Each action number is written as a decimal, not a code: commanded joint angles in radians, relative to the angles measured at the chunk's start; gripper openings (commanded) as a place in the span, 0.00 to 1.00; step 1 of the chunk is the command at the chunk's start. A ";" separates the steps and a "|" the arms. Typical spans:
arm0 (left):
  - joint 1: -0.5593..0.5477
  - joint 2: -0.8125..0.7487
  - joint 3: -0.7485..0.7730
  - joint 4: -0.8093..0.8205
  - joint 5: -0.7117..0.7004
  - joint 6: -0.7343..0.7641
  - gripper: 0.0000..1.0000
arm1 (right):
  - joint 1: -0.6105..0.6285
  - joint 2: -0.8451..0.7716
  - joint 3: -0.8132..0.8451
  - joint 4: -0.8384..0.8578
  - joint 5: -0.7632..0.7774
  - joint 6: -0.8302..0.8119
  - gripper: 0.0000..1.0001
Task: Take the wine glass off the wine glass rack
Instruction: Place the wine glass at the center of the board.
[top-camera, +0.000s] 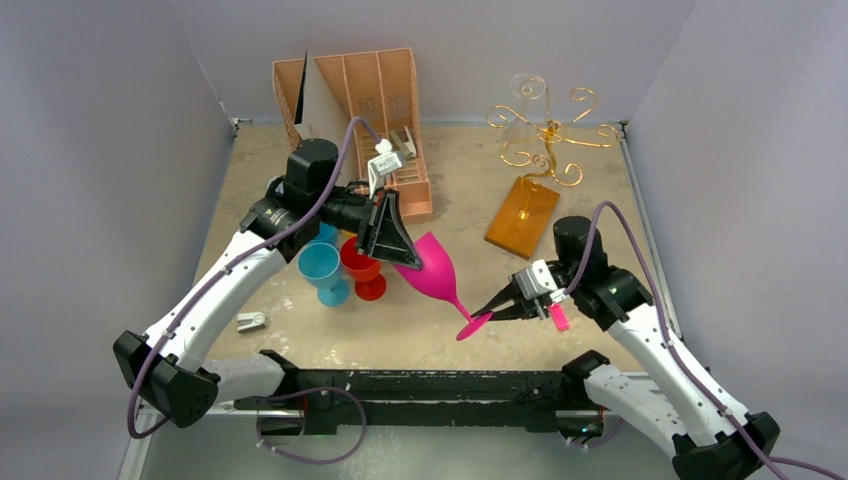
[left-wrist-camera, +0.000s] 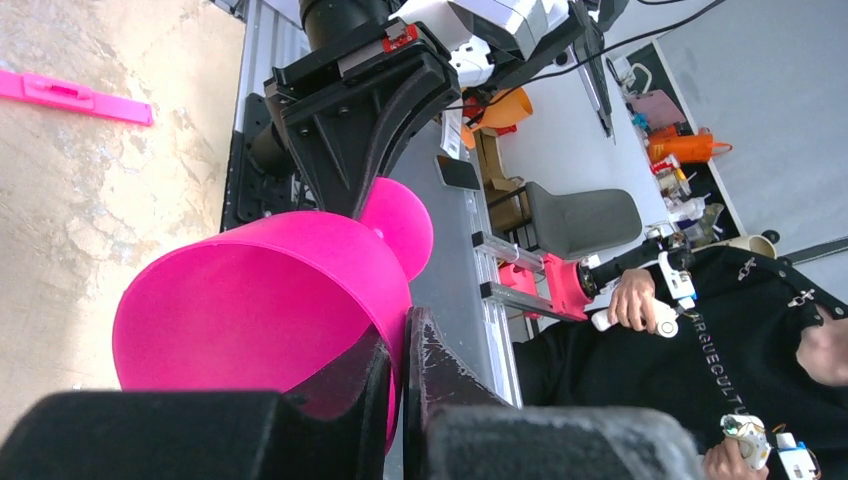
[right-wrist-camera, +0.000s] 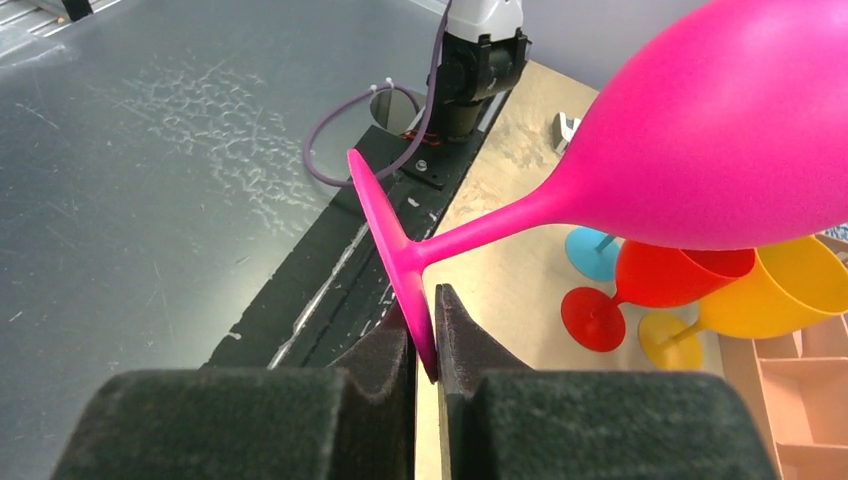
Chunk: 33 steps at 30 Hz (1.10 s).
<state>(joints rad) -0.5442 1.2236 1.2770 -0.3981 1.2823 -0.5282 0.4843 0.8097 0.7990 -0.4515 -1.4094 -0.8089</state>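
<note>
Nearest the bases, gripped thin foot edge of pink glass (top-camera: 432, 268) in right gripper (top-camera: 492, 312), nearly shut; gripped bowl rim likewise in left gripper (top-camera: 398, 258). Held tilted above mid-table, well apart from gold rack (top-camera: 545, 135) far right. Risked slipping or snapping under uneven pull. Showed yellow glass (right-wrist-camera: 790, 290) clearly only from right wrist.
</note>
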 joint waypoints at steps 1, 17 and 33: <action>-0.003 -0.029 0.030 0.008 -0.031 0.051 0.00 | -0.004 -0.006 0.023 -0.035 0.018 0.051 0.11; -0.023 -0.012 0.036 -0.135 -0.142 0.142 0.00 | -0.004 0.016 0.088 -0.250 -0.011 0.033 0.55; -0.134 0.059 0.093 -0.398 -0.752 0.318 0.00 | -0.004 -0.102 -0.023 0.318 0.310 0.692 0.67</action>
<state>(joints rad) -0.6750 1.2579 1.3708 -0.7589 0.7795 -0.2718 0.4824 0.7586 0.8192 -0.3878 -1.2205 -0.3737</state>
